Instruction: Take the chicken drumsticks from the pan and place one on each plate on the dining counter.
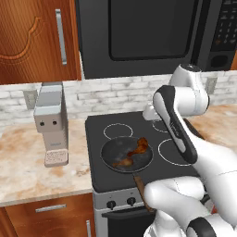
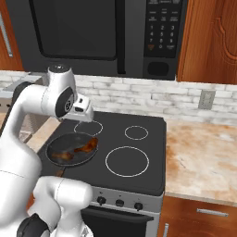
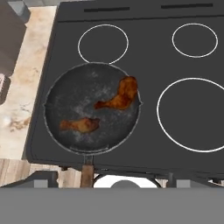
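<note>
**Both drumsticks still in pan; no transfer begun**

Stovetop (image 3: 175, 144): black glass, four ringed burners. The pan (image 3: 74, 100) sits on the front-left burner, wooden handle (image 3: 87, 174) pointing to 6 o'clock in the hand view.

Progress: judged nil. Both pieces remain in the pan; both placements are outstanding.

Larger drumstick (image 3: 121, 95): reddish-brown, glossy, lying near the pan's 2 o'clock rim, thin end angled toward centre. Smaller drumstick (image 3: 81, 125): similar colour, at about 7 o'clock, well apart from the first.

Gripper (image 2: 83, 107): above the pan, jaws spread wide, holding nothing.
</note>
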### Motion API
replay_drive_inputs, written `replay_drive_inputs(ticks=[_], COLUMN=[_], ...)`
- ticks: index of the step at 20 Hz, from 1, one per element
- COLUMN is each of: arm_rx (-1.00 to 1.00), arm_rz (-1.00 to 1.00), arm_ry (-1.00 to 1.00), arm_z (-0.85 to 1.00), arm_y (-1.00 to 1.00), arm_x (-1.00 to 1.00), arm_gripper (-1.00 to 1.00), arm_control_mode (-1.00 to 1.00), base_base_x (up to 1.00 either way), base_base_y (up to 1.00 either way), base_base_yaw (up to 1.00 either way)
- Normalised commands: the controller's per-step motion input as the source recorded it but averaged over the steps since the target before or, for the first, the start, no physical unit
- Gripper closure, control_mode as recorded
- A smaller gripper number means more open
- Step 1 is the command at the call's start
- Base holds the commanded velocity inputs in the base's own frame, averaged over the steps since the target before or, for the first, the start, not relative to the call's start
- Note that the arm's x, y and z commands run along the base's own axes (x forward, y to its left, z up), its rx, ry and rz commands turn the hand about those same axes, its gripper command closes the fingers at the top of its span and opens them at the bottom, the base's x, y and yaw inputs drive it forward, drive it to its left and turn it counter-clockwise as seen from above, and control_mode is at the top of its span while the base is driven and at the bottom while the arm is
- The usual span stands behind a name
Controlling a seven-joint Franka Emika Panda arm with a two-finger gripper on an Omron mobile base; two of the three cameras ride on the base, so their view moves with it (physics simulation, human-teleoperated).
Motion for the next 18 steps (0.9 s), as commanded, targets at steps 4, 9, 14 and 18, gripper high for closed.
replay_drive_inputs(ticks=[4,9,14,18], arm_rx=[0.15,0.13,0.10,0.13], arm_rz=[-0.34,-0.33,-0.37,-0.24], arm_ry=[-0.01,0.00,0.01,0.03], arm_z=[-0.38,-0.46,-0.45,-0.41], arm_y=[0.34,0.11,0.16,0.00], arm_x=[-0.01,0.06,0.30,0.44], arm_gripper=[-1.00,-1.00,-1.00,-1.00], arm_control_mode=[-1.00,-1.00,-1.00,-1.00], base_base_x=[0.00,0.00,0.00,0.00], base_base_y=[0.00,0.00,0.00,0.00], base_base_yaw=[0.00,0.00,0.00,0.00])
